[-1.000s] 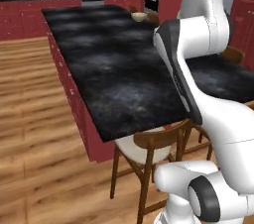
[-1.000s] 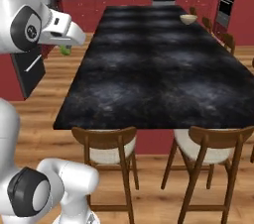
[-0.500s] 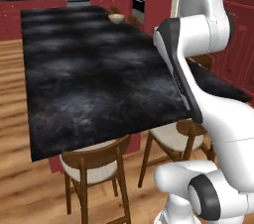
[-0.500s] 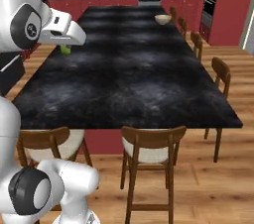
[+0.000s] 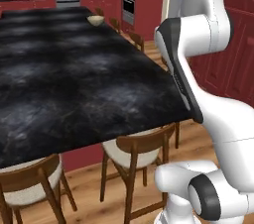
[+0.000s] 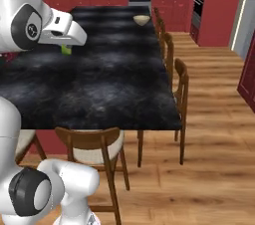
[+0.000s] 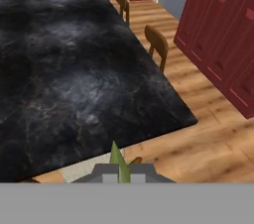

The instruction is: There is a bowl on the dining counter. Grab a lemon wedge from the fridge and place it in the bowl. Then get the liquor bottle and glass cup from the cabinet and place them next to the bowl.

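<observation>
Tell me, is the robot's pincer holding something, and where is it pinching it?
Yes. The pincer is shut on the lemon wedge, pinching its lower end; its pointed tip sticks out above.

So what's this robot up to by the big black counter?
The gripper is shut on a small yellow-green lemon wedge, held up just short of the near end of the dining counter. The bowl it belongs in sits at the far end of that counter, with nothing else on the top. Wooden chairs line the counter's sides.
</observation>
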Motion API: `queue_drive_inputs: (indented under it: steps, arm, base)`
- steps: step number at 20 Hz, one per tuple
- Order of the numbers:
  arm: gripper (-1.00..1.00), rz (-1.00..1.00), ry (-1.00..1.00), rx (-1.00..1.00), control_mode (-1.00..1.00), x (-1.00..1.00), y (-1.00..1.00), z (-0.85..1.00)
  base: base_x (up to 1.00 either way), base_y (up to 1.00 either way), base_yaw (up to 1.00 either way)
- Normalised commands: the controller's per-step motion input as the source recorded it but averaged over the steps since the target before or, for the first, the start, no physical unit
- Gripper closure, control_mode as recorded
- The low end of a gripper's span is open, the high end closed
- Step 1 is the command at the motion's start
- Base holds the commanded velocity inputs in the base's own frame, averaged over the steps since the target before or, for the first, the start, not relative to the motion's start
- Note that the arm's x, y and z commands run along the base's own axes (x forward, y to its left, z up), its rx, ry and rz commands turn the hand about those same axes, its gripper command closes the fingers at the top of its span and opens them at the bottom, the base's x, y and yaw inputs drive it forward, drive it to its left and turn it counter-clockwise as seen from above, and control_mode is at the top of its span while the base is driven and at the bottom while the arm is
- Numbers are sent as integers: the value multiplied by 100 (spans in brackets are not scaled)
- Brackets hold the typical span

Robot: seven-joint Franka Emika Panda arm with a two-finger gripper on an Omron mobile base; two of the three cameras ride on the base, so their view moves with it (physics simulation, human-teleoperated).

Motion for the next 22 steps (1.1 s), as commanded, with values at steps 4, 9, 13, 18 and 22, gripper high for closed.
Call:
queue_drive_inputs:
  steps: [4,9,13,18,22]
  arm:
    - [100,0,0,0,100,0,0,0]
    - [100,0,0,0,100,0,0,0]
    - [100,0,0,0,100,0,0,0]
    - [100,0,0,0,100,0,0,0]
    - [100,0,0,0,100,0,0,0]
  base:
    - [47,-100,15]
    - [72,-100,20]
    - [87,-100,24]
    - [96,-100,28]
    - [20,-100,23]
